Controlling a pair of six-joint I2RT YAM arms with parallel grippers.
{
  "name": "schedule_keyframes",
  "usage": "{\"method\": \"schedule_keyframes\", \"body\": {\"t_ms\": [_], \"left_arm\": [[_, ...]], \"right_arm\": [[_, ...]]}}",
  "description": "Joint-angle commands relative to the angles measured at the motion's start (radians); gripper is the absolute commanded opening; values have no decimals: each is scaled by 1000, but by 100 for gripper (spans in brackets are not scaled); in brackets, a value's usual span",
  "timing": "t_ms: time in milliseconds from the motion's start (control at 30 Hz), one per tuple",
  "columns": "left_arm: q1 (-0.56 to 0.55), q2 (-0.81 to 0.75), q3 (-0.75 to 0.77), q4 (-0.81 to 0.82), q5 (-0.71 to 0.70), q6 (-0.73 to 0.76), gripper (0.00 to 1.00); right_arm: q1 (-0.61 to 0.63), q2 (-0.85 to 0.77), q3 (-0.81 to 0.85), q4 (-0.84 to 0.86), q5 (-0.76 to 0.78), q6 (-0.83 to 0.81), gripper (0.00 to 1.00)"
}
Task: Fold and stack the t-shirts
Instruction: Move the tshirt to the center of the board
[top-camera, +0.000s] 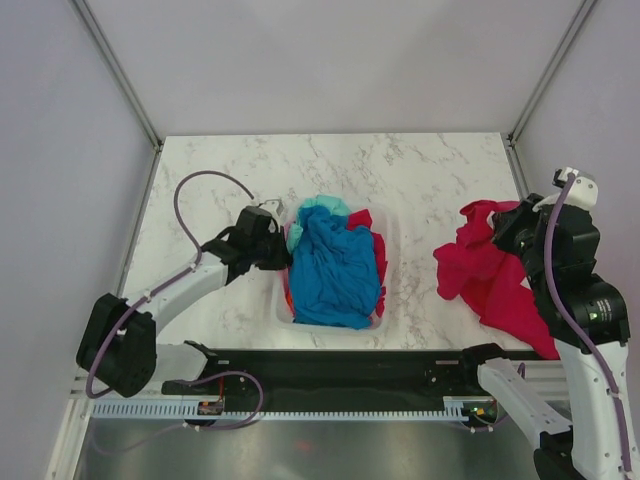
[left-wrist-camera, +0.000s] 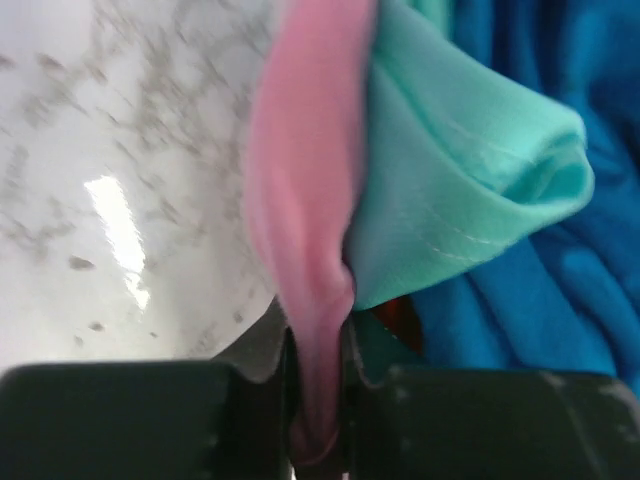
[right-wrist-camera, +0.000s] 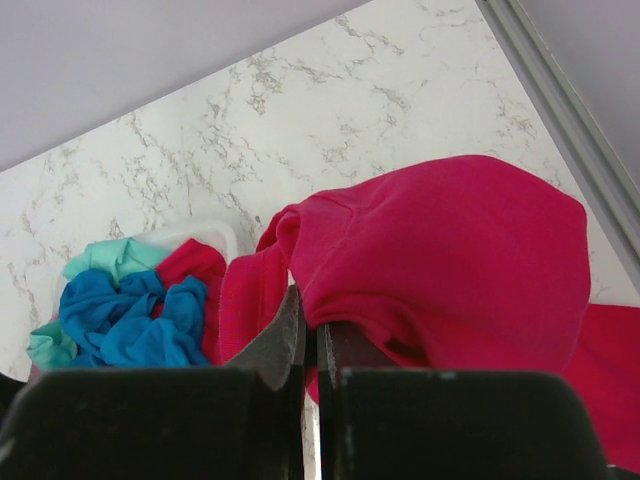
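Observation:
A white basket (top-camera: 283, 300) in the table's middle holds a bright blue t-shirt (top-camera: 335, 270), a teal one (top-camera: 318, 208) and a red one (top-camera: 365, 220). My left gripper (top-camera: 278, 240) is at the basket's left rim, shut on a fold of pink t-shirt (left-wrist-camera: 305, 200), with the teal shirt (left-wrist-camera: 460, 170) beside it. My right gripper (top-camera: 505, 232) is shut on the crimson t-shirt (top-camera: 490, 275), which is lifted and drapes down onto the table at the right. In the right wrist view the crimson cloth (right-wrist-camera: 450, 260) covers the fingertips (right-wrist-camera: 285, 335).
The marble table (top-camera: 400, 170) is bounded by grey walls and metal frame posts (top-camera: 545, 75). A black rail (top-camera: 330, 370) with the arm bases runs along the near edge. The basket also shows in the right wrist view (right-wrist-camera: 200, 232).

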Motion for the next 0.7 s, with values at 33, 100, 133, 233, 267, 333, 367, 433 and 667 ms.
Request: {"method": "schedule_keyframes", "body": {"t_ms": [33,100,133,233,267,333,367,433,667], "left_arm": [[22,44,180,-151,-220,141,2],[64,54,263,-207,-318,210,2],[125,70,287,-218,-323,229,2],[266,107,361,-235,-239,249,2],[356,142,390,-235,-195,249,2],[439,213,442,-222,-194,282,2],[455,213,453,-206,-203,304,2],[476,294,481,-134,-270,347,2],[498,624,752,28,-561,653,2]], "right_arm": [[-2,-18,-62,65,-45,2,0],[-2,-37,-115,83,-72,8,0],[-2,-41,-136,91,-83,14,0],[0,-60,-217,130,-124,25,0],[-1,-63,-235,140,-135,33,0],[-2,-61,-312,178,-169,42,0],[-2,-60,-312,192,-181,42,0],[-2,-54,-363,236,-227,50,0],[-2,-17,-476,333,-327,54,0]]}}
